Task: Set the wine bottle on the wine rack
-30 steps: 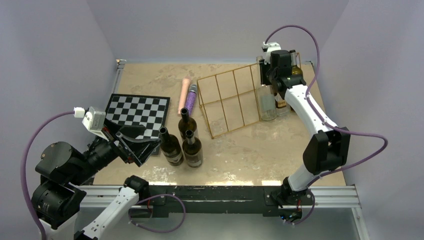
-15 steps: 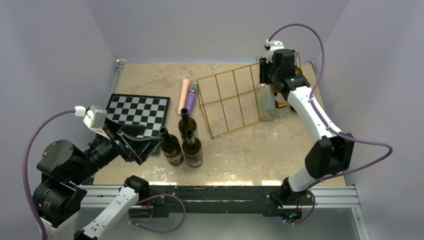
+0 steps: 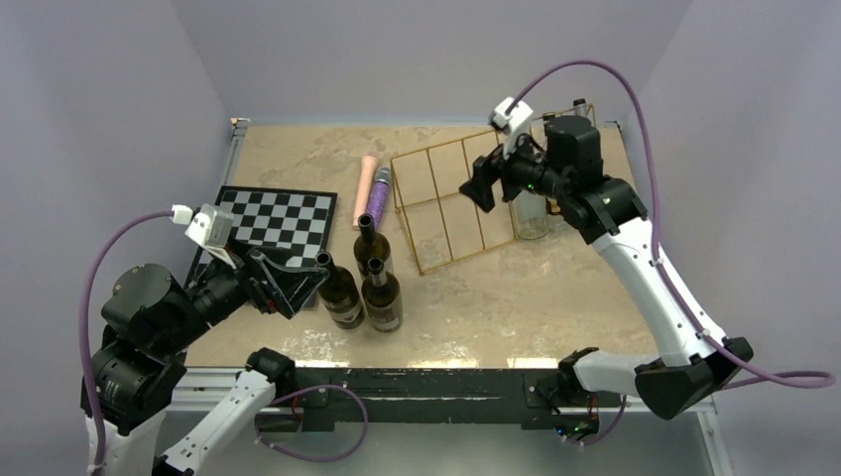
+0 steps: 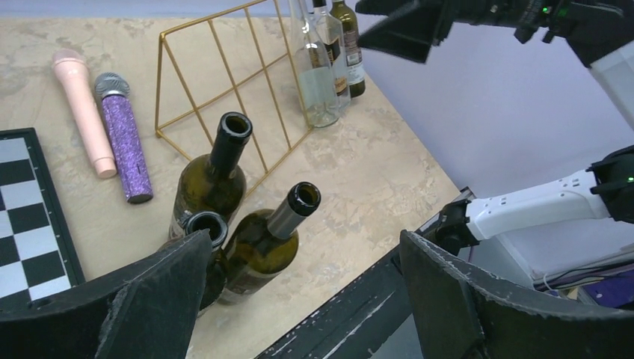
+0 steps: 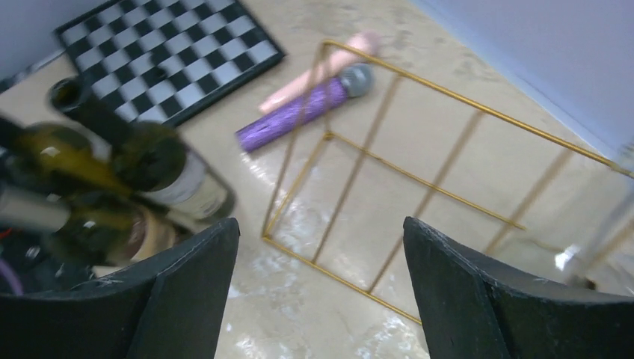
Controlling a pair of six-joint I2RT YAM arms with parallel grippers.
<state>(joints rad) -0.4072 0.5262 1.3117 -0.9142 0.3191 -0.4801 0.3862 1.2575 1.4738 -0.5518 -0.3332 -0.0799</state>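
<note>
The wine rack (image 3: 456,203), a golden wire wedge, lies at the table's middle right; it also shows in the wrist views (image 4: 224,82) (image 5: 419,179). Three dark wine bottles (image 3: 382,297) stand upright together in front of it. A clear bottle (image 3: 531,213) stands at the rack's right end, with another clear bottle and a dark one beside it. My right gripper (image 3: 481,183) (image 5: 320,224) hangs open and empty above the rack. My left gripper (image 3: 288,283) (image 4: 303,239) is open just left of the dark bottles, and its left finger hides part of the nearest one (image 4: 209,224).
A black-and-white chessboard (image 3: 273,220) lies left of the bottles. A pink microphone (image 3: 367,188) and a purple glitter microphone (image 3: 378,198) lie between the board and the rack. A black rail (image 3: 436,382) runs along the near edge. Walls close in on three sides.
My right gripper has come away from the bottles at the rack's right end, swung left over the rack and opened wide. The left arm has edged toward the dark bottles.
</note>
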